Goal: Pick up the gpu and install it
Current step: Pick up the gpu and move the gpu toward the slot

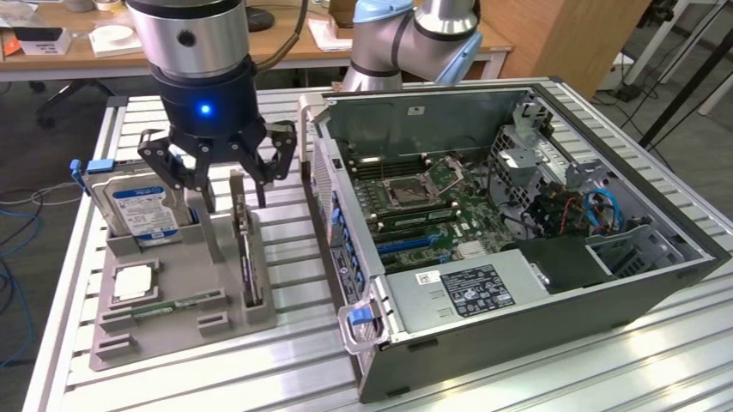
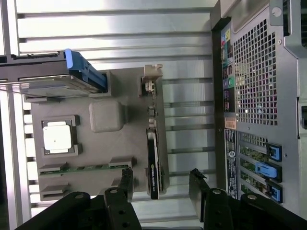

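Your gripper (image 1: pixel 235 204) hangs with its jaws spread wide, holding nothing, just above the gpu (image 1: pixel 246 257), which stands on edge in the gray holder tray (image 1: pixel 172 330) (the side nearest the open computer case (image 1: pixel 641 283)), beside the hard drive (image 1: pixel 143 210).

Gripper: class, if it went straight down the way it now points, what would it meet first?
Most likely the upper edge of the thin dark circuit card with a silver bracket, standing in the grey holder. The open gripper hangs over it, though depth is unclear.
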Motion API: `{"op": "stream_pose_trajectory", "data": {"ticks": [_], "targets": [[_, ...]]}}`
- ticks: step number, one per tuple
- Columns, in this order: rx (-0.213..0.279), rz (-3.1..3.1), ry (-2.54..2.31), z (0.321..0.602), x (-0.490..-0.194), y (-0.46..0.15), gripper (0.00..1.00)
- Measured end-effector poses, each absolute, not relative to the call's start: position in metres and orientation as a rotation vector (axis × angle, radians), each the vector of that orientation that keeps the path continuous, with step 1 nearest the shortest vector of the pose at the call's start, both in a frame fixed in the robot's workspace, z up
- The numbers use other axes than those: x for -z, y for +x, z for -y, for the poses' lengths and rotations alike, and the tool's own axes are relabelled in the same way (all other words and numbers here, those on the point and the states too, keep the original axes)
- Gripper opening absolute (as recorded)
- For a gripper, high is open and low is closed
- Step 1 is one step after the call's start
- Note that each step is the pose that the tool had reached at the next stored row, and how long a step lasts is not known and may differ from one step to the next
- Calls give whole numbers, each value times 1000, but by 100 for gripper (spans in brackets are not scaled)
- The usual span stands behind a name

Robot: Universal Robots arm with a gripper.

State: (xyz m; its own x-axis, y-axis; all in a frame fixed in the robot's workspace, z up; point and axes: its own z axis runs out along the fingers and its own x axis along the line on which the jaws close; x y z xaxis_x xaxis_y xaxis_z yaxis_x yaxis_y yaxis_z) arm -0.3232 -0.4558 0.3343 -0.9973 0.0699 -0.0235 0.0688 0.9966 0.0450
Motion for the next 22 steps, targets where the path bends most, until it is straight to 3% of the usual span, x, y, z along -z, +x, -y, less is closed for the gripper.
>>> {"op": "stream_pose_trajectory", "data": {"ticks": [22], "targets": [[-69,-3114,108,456,-322,-323,59]]}}
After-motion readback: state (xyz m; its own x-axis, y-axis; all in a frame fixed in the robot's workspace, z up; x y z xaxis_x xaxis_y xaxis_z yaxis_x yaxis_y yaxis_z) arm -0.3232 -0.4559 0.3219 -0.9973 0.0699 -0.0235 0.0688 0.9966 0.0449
